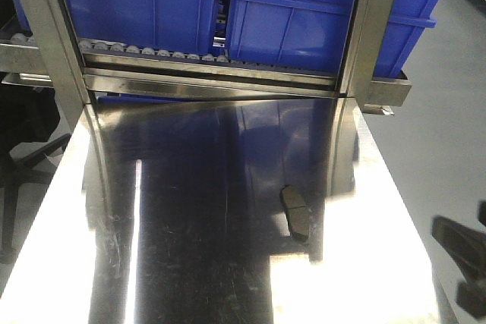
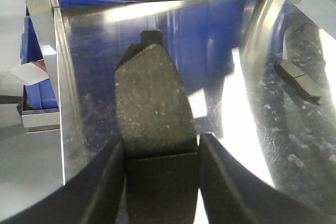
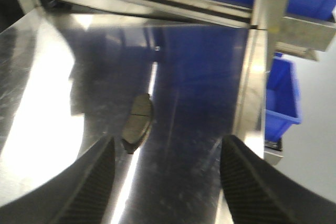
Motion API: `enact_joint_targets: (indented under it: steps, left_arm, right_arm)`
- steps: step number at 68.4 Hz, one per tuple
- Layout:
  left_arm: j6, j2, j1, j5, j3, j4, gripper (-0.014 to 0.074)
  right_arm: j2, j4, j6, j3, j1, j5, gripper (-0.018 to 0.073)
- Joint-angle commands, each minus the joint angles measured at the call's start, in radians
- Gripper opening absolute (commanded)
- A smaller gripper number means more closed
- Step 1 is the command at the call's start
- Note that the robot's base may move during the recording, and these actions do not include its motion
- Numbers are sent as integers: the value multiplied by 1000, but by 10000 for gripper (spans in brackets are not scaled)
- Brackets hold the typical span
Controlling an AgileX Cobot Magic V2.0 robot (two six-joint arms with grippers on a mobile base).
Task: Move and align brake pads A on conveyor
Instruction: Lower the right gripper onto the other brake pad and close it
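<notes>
Only the left wrist view shows a brake pad (image 2: 152, 103) between jaws.

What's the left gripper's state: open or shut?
Shut on a brake pad. In the left wrist view, the left gripper has both fingers against the pad's sides, with no gap.

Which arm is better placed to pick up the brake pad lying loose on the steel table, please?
Right. The right gripper is open with the loose pad just ahead; the left gripper is shut on a second pad.
</notes>
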Motion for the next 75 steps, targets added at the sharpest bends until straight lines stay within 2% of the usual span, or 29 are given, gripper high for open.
enact_joint_targets:
  steps: [1,6,13,21,30,37,46,51,56,63,68,75]
  left_arm:
    - [-6,8,-3,-89,-28,7,-7]
    - [-6,8,-3,-89,-28,7,-7]
    - [-6,8,-3,-89,-28,7,-7]
    - [-6,8,-3,-89,-28,7,-7]
    - [-6,8,-3,-89,-28,7,-7]
    - [-6,8,-3,-89,-28,7,-7]
    - [-6,8,-3,-89,-28,7,-7]
    - [-6,8,-3,-89,-28,7,-7]
    - [-6,8,-3,-89,-28,7,-7]
    - [-6,8,-3,-89,-28,7,-7]
    - [-6,8,-3,-89,-28,7,-7]
    - [-6,8,-3,-89,-28,7,-7]
  right_arm:
    - [131,157,-157,-100,-5,-21,423]
    - [235,268,-247,-163,-5,11,423]
    - [371,348,-310,-250,-4,41,423]
    - [498,344,-300,-347,2,65,423]
    - [616,271,-285,-441,100,42,423]
    - [699,125,-147,-499,205,-2,423]
    - [803,-146,185,-567,297,-9,423]
    - [870,-312,411,-619,328,34,423]
    - [932,-460,568,-677,356,107,423]
    - [1025,-621,681,-756,394,213,423]
    - [1080,-641,704,-799,411,266,423]
    - [1142,-610,707,-842,415,294,424]
